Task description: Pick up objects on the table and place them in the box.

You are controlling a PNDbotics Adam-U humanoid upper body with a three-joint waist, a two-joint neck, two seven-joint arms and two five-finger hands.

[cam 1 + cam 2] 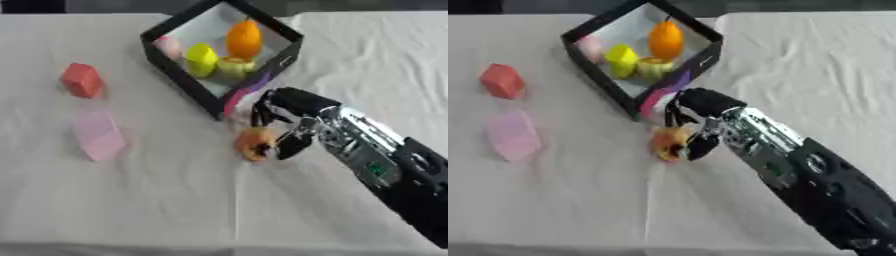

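- the right arm [385, 170] comes in from the lower right corner and crosses the white cloth [175, 200] toward the box.
- the right hand [293, 125] sits just in front of the box's near corner, its fingers [293, 144] curled round a small orange piece [255, 143]; the piece is roundish with a darker spot on its face, and whether it rests on the cloth or is lifted off it cannot be told.
- a pink block [98, 135] lies flat on the cloth well to the left of the box, a little nearer than the box's near corner.
- a red block [82, 80] stands just behind the pink block, also well left of the box and nearer than its left corner.
- the box [188, 85] is black-walled with a pale floor, turned so one corner points at the robot; a purple and pink patch shows on its near right wall.
- inside the box: a yellow piece [200, 59] near the middle, a yellow-green piece [234, 66] touching it on the right, a tall orange piece [244, 39] behind those, and a pale pink piece [168, 46] against the left wall.
- the left hand shows in neither view.
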